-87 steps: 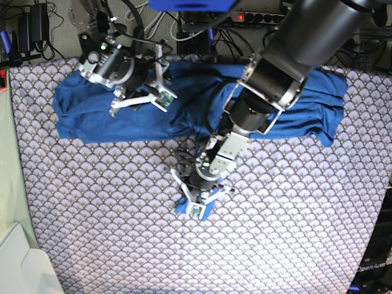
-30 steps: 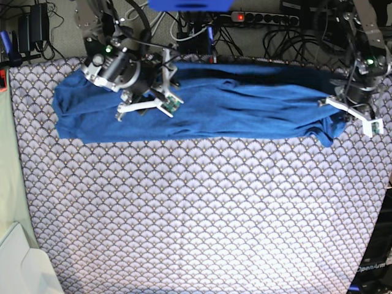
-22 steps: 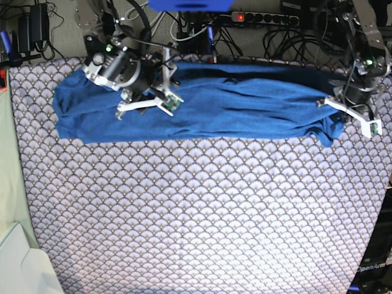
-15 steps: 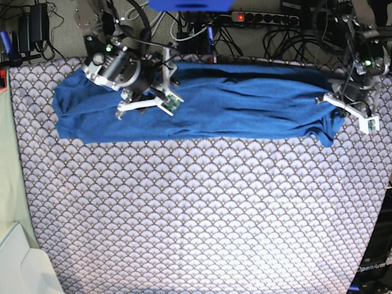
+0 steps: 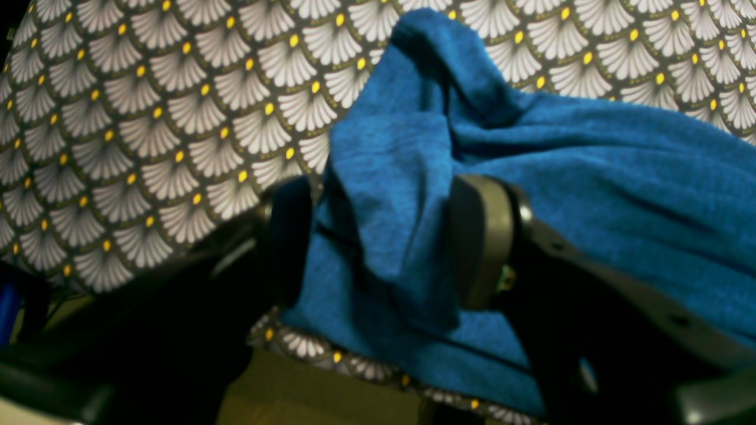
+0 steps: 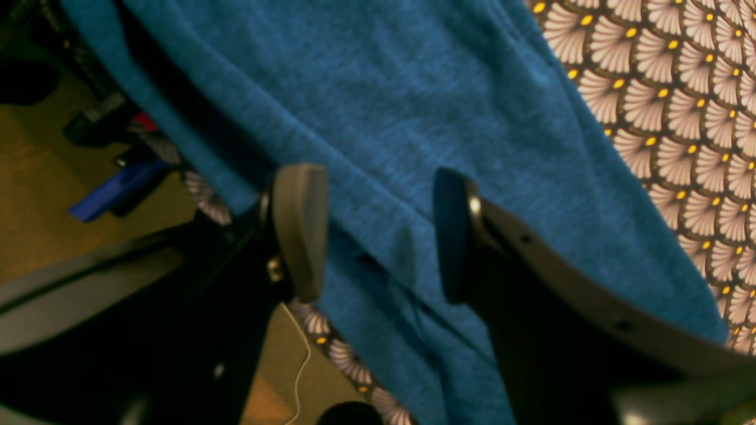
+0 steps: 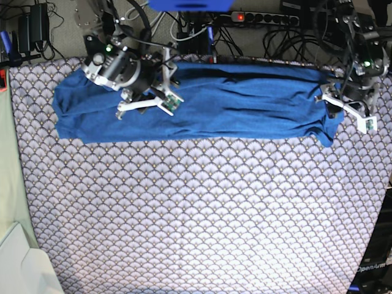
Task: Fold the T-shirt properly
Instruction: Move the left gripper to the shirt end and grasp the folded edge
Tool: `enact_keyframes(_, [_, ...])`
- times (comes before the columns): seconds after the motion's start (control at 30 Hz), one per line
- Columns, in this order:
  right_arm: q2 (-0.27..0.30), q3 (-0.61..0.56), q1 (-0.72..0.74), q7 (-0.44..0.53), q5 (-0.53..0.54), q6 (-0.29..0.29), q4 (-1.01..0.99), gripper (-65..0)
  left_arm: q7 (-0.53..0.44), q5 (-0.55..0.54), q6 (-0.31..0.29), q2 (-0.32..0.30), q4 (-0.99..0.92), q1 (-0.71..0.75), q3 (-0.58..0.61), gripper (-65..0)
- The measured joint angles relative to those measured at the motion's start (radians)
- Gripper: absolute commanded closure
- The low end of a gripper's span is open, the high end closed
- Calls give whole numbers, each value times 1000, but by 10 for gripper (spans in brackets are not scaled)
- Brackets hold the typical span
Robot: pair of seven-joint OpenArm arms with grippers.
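Observation:
The blue T-shirt [image 7: 233,104] lies as a long, flat band along the far side of the scallop-patterned cloth [image 7: 202,214]. My left gripper [image 7: 337,110] is at the shirt's right end. In the left wrist view its fingers [image 5: 478,236] stand apart, and a loose peak of the T-shirt [image 5: 390,177] rises between them, so the left gripper [image 5: 384,242] is open. My right gripper [image 7: 150,89] hovers over the left part of the band. The right gripper [image 6: 375,233] is open, with flat T-shirt fabric [image 6: 413,118] under its fingers [image 6: 298,230] and nothing pinched.
A power strip [image 7: 257,17] and tangled cables run behind the far table edge. A pale object [image 7: 18,263] sits at the front left corner. The shirt's far hem lies close to the table edge [image 5: 354,366]; the floor [image 6: 35,147] shows beyond it.
My left gripper, shut on the shirt's right end a second ago, has opened and shifted slightly toward the far edge. The cloth stays bunched between its fingers. The right arm has not moved.

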Motion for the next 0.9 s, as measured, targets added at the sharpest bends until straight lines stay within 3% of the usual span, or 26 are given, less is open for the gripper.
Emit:
enact_keyframes(0.47, [4,0,-1,-1,0,0,0,-302,-6,-6,-6,-51,-115,-11,5,-366])
enact_keyframes(0.57, [2,0,0,0,0,0,0,-302,-14,-2,-95,-52,-160,-44,2,-366])
enact_keyframes(0.63, [2,-2,0,0,0,0,0,-302,-15,-4,-116,-50,-197,-63,2,-366])
enact_keyframes(0.9, [3,-2,1,0,0,0,0,-302,-13,0,-127,-49,-253,-90,4,-366])
